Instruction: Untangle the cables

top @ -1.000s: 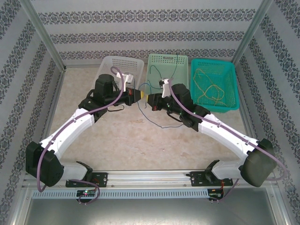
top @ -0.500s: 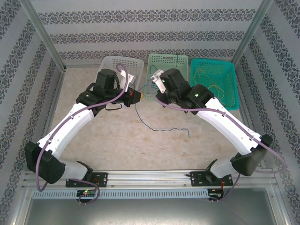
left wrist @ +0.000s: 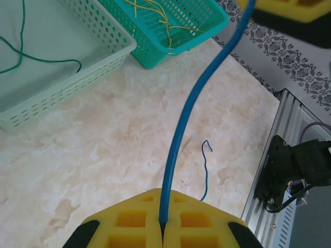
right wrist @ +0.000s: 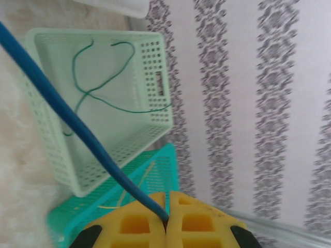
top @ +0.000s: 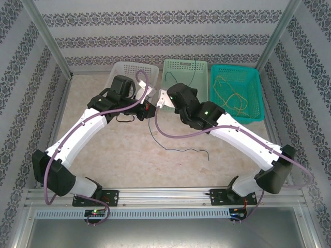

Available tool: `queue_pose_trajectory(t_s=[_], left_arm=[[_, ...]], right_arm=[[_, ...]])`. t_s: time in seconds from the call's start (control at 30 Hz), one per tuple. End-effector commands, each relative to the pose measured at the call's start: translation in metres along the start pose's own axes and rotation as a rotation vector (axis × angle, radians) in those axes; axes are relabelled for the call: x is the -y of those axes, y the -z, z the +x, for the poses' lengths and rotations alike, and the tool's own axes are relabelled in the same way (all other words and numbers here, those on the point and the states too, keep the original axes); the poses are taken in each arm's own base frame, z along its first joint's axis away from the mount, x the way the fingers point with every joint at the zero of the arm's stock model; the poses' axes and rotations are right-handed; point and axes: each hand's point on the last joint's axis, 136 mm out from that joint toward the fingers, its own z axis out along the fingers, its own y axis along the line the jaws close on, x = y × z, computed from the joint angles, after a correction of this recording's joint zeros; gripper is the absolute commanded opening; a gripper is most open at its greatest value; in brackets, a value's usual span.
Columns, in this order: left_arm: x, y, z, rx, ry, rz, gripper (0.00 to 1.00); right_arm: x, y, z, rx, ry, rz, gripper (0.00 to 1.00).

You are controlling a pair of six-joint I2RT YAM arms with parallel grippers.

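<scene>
Marbled beige table [top: 129, 155], blue cable [left wrist: 176, 139] trailing on it, damask-papered walls [top: 155, 20]

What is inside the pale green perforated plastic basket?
A thin green cable lies looped on the floor of the pale green basket. The dark blue cable crosses in front in the right wrist view, hiding a strip of that floor.

I have left gripper [top: 151, 110] and right gripper [top: 161, 101] close together near table [top: 103, 155] far edge, before white basket [top: 129, 70] and pale green basket [top: 199, 64]. Dark blue cable [top: 178, 150] trails across table middle. Yellow cables [top: 230, 95] in teal basket [top: 253, 98], far-right corner.
</scene>
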Motion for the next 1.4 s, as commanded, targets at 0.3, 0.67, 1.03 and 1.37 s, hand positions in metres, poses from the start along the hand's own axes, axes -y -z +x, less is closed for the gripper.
queue_pose_trajectory(t_s=[0.3, 0.67, 1.03, 1.37], left_arm=[[-0.018, 0.017, 0.004, 0.006, 0.072, -0.126, 0.0], [-0.042, 0.084, -0.067, 0.194, 0.054, -0.326, 0.0], [-0.091, 0.175, -0.117, 0.322, 0.069, -0.578, 0.0], [-0.12, 0.252, -0.131, 0.37, -0.001, -0.864, 0.0]], right_arm=[[0.081, 0.054, 0.024, 0.135, -0.73, 0.097, 0.82], [0.068, 0.088, 0.125, 0.264, -1.449, 0.053, 0.97], [0.016, 0.09, 0.156, 0.211, -1.568, 0.018, 0.97], [-0.002, 0.082, 0.161, 0.18, -1.602, -0.001, 0.97]])
